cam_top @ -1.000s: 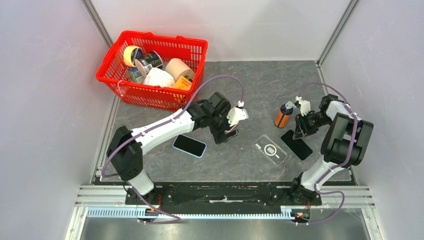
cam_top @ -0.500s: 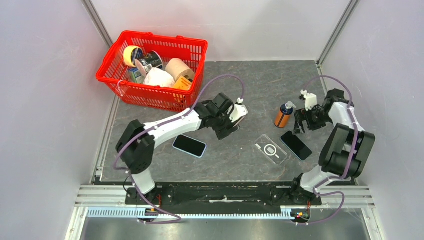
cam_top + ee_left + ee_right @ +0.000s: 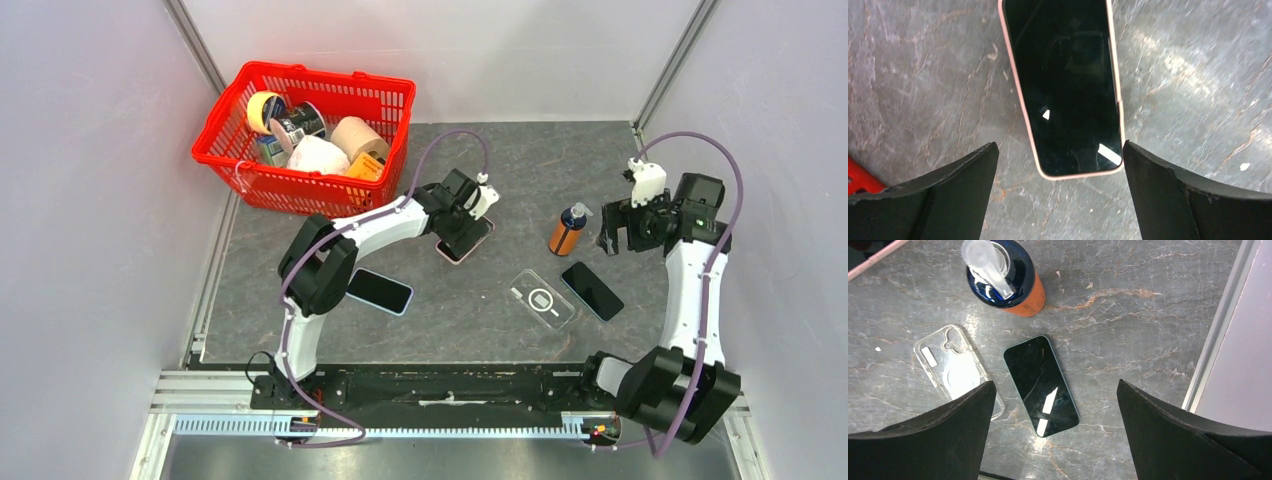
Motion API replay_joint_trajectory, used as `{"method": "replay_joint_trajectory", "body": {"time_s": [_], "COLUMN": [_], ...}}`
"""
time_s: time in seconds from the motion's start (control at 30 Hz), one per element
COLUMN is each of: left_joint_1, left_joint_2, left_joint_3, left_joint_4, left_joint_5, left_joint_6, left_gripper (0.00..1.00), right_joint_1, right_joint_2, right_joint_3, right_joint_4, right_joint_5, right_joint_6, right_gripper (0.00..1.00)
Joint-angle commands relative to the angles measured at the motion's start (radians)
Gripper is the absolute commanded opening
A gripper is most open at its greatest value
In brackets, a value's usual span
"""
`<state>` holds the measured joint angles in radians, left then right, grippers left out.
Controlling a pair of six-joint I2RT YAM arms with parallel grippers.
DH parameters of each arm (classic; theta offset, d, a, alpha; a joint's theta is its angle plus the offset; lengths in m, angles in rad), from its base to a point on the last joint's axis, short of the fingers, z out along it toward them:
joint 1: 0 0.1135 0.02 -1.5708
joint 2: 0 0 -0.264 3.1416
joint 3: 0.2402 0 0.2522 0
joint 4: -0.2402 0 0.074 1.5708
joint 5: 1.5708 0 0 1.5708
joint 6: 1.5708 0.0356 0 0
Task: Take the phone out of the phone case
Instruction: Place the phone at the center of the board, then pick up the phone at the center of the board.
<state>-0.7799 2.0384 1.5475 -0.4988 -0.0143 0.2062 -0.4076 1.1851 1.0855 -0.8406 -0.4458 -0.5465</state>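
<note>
My right gripper [image 3: 1055,385] stood spread wide and held nothing. 1 second before, it had been low at the far end of the dark phone [image 3: 1041,386]; since then it had opened, lifted and drawn back toward the right wall. The dark phone lay bare and screen up on the table [image 3: 520,160], just to the right of the clear case [image 3: 958,371] and not touching it. Both sat about where they had been. The orange bottle [image 3: 1013,285] stood upright beyond them.

My left gripper [image 3: 1059,150] was also spread wide and empty, over one end of a 2nd phone [image 3: 1068,85] with a pink rim. That arm had stretched farther out, leaving more of this phone uncovered. A 3rd phone [image 3: 380,291] beside the arm and the red basket [image 3: 330,75] had not moved.
</note>
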Motion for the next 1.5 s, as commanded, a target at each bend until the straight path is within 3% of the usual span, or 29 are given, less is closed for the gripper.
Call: {"method": "replay_joint_trajectory", "body": {"time_s": [0.0, 0.47, 1.33, 1.47], "left_joint_1": [-0.003, 0.010, 0.022, 0.022], "left_joint_2": [0.048, 0.171, 0.259, 0.266], "left_joint_3": [0.082, 0.218, 0.214, 0.214], "left_joint_4": [0.036, -0.019, -0.052, -0.063], "left_joint_5": [0.043, 0.050, 0.065, 0.085], "left_joint_6": [-0.071, -0.078, -0.075, -0.076], "left_gripper": [1.00, 1.00, 1.00, 0.93], "right_joint_1": [0.004, 0.004, 0.004, 0.004], "right_joint_2": [-0.079, -0.172, -0.226, -0.226], "right_joint_3": [0.003, 0.003, -0.048, -0.058], "right_joint_4": [-0.025, -0.123, -0.139, -0.135], "right_joint_5": [0.005, -0.061, -0.115, -0.119], "right_joint_6": [0.090, 0.120, 0.121, 0.122], "right_gripper": [0.97, 0.97, 0.97, 0.97]}}
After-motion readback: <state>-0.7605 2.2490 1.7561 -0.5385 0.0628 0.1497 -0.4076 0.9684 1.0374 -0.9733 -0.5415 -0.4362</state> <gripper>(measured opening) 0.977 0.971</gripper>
